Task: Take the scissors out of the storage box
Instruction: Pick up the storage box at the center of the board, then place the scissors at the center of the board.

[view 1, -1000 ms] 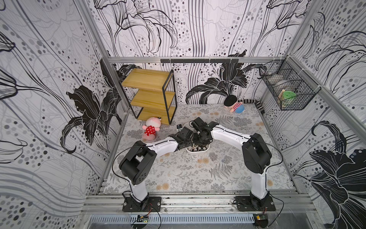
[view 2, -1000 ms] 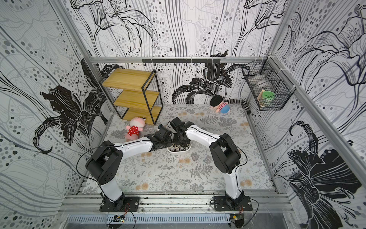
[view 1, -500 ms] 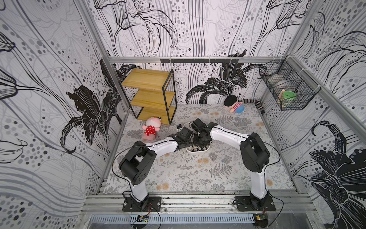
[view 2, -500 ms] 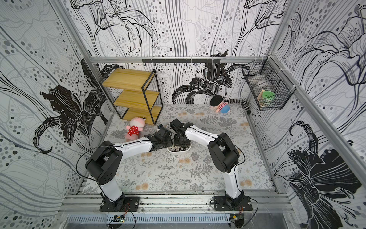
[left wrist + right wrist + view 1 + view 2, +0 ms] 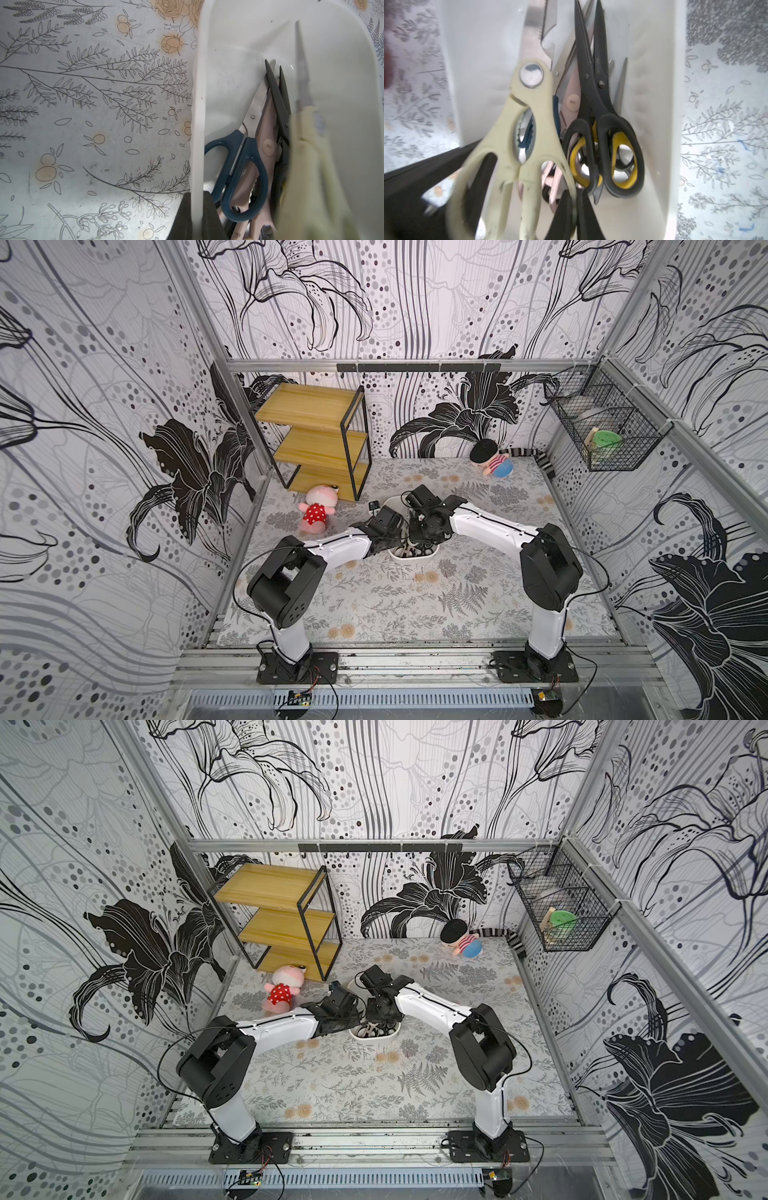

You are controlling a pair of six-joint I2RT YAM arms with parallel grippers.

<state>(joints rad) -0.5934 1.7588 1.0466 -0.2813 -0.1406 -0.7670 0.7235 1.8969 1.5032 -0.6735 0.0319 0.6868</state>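
The white storage box (image 5: pixel 412 558) (image 5: pixel 374 1036) sits mid-table under both wrists. In the left wrist view my left gripper (image 5: pixel 197 200) is shut on the box's side wall (image 5: pixel 198 104), one finger outside and one inside. Several scissors lie in the box: a dark blue pair (image 5: pixel 243 166), a pinkish pair (image 5: pixel 268 133) and a yellow-black pair (image 5: pixel 616 145). In the right wrist view my right gripper (image 5: pixel 576 200) is shut on one handle loop of the cream scissors (image 5: pixel 529 116), which hang tilted above the pile. From the top views both grippers' fingers are hidden by the wrists.
A wooden shelf (image 5: pixel 320 439) stands at the back left with a pink plush doll (image 5: pixel 316 512) in front of it. Another doll (image 5: pixel 492 462) lies at the back right. A black wire basket (image 5: pixel 602 435) hangs on the right wall.
The right arm has shifted slightly to the right over the box and its jaws have come together. The left arm has not moved.
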